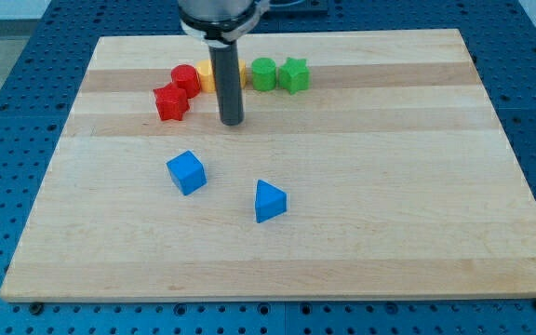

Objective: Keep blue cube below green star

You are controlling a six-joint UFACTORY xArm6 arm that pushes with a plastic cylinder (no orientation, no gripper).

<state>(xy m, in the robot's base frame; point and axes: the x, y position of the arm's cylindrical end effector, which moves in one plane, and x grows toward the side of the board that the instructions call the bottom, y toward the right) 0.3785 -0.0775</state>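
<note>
The blue cube (186, 172) lies on the wooden board, left of the middle. The green star (294, 74) sits near the view's top, at the right end of a row of blocks. The cube is lower in the view than the star and well to its left. My tip (233, 122) is the lower end of the dark rod. It stands above and to the right of the blue cube, apart from it, and below-left of the green star.
A blue triangular block (269, 201) lies right of the cube. In the top row are a green cylinder (263, 73), a yellow block (207, 76) partly hidden behind the rod, a red cylinder (186, 79) and a red star (170, 101). The board (389, 186) has blue pegboard around it.
</note>
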